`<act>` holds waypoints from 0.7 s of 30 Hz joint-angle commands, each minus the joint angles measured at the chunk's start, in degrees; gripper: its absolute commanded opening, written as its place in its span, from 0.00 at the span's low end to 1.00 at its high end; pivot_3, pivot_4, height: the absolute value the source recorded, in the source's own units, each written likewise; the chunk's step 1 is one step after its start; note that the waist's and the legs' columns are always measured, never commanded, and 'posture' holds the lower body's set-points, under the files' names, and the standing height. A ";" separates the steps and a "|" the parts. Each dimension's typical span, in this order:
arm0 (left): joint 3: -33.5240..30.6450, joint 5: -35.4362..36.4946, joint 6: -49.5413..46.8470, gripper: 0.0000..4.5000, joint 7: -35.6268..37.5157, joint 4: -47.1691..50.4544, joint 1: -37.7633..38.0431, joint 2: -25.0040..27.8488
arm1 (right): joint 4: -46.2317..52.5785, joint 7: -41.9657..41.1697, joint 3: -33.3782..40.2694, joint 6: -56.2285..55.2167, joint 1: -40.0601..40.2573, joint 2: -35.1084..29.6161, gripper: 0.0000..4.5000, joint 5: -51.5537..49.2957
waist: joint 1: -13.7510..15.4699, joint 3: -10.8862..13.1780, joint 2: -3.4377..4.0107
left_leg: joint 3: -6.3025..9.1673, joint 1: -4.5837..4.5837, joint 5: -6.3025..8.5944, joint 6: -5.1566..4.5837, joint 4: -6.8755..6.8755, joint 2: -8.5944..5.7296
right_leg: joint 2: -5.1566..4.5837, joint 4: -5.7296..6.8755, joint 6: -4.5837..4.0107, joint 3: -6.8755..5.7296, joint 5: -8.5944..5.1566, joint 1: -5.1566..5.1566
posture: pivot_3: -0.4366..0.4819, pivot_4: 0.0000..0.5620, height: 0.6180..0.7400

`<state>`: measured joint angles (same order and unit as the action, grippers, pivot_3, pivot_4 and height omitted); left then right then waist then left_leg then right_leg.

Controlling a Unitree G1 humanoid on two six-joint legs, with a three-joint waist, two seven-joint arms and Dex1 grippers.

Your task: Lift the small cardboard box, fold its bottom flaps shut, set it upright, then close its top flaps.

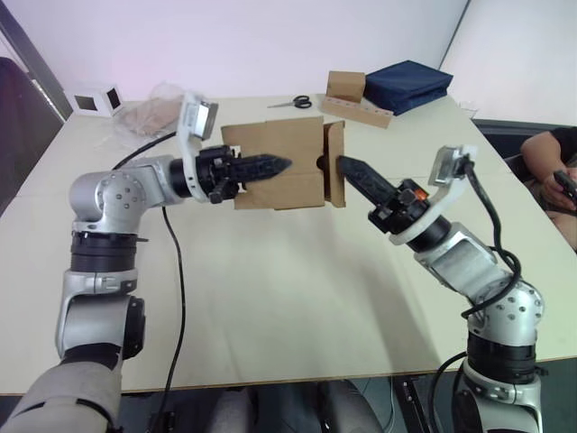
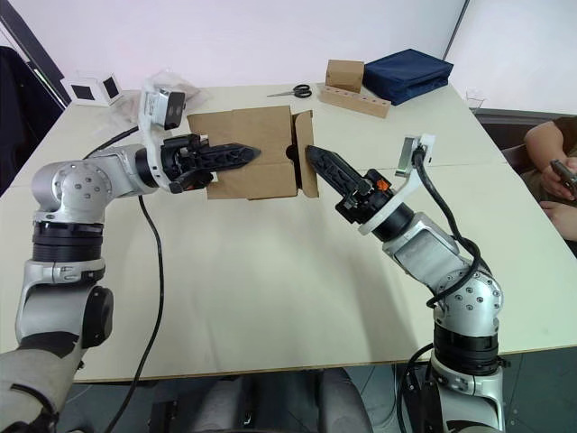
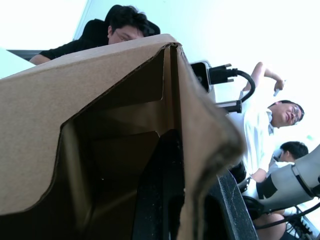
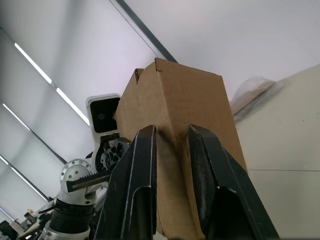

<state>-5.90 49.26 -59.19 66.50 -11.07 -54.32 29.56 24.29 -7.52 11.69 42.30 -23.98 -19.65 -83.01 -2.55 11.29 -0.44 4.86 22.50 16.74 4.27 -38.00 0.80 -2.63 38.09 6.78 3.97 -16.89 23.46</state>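
The small cardboard box hangs on its side above the table's far middle, its open ends facing left and right. My left gripper is shut on the box's near wall, with one finger inside and the other outside. At the box's right end a flap stands out. My right gripper points at that flap with its tip against the edge. Its fingers are a narrow gap apart, and only cardboard shows in that gap.
At the table's back stand a brown box with a long holed wooden block, black scissors, a dark blue fabric case and a clear plastic bag. A person's arm is at the right edge. More people show behind the box.
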 commanded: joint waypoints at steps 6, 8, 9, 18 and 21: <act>-1.91 1.56 0.64 0.00 -0.46 2.66 -0.06 -0.13 | 3.78 1.47 -1.13 -2.35 -0.26 1.21 0.21 0.09 | 0.00 0.00 0.00 | 0.00 0.00 0.00 0.00 0.00 0.00 | 0.00 0.00 0.00 0.00 0.00 0.00 | 0.48 0.27 1.00; -1.93 1.65 0.45 0.00 -0.49 2.91 0.10 -0.03 | 3.58 1.63 -1.24 -2.77 -0.20 1.21 0.21 0.53 | 0.00 0.00 0.00 | 0.00 0.00 0.00 0.00 0.00 0.00 | 0.00 0.00 0.00 0.00 0.00 0.00 | 0.48 0.27 1.00; -1.97 1.72 0.38 0.00 -0.45 3.06 0.22 0.06 | 3.56 1.62 -1.26 -2.92 -0.09 1.15 0.21 0.76 | 0.00 0.00 0.00 | 0.00 0.00 0.00 0.00 0.00 0.00 | 0.00 0.00 0.00 0.00 0.00 0.00 | 0.48 0.27 1.00; -2.44 2.36 -0.47 0.00 -0.35 3.46 0.64 0.59 | 1.52 0.46 -0.47 -3.52 -0.23 0.09 0.21 3.24 | 0.00 0.00 0.00 | 0.00 0.00 0.00 0.00 0.00 0.00 | 0.00 0.00 0.00 0.00 0.00 0.00 | 0.48 0.27 1.00; -2.46 2.31 -0.49 0.00 -0.46 3.54 0.68 0.50 | 0.81 0.25 -0.21 -3.64 -1.16 -0.12 0.21 3.70 | 0.00 0.00 0.00 | 0.00 0.00 0.00 0.00 0.00 0.00 | 0.00 0.00 0.00 0.00 0.00 0.00 | 0.48 0.27 1.00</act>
<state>-6.52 49.95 -59.73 65.90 -9.92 -53.51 29.42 24.40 -6.75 10.50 39.52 -23.75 -19.28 -79.41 -2.55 11.29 -0.44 4.85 22.50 16.74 4.27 -38.00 0.80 -2.63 38.09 6.78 3.97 -16.89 23.46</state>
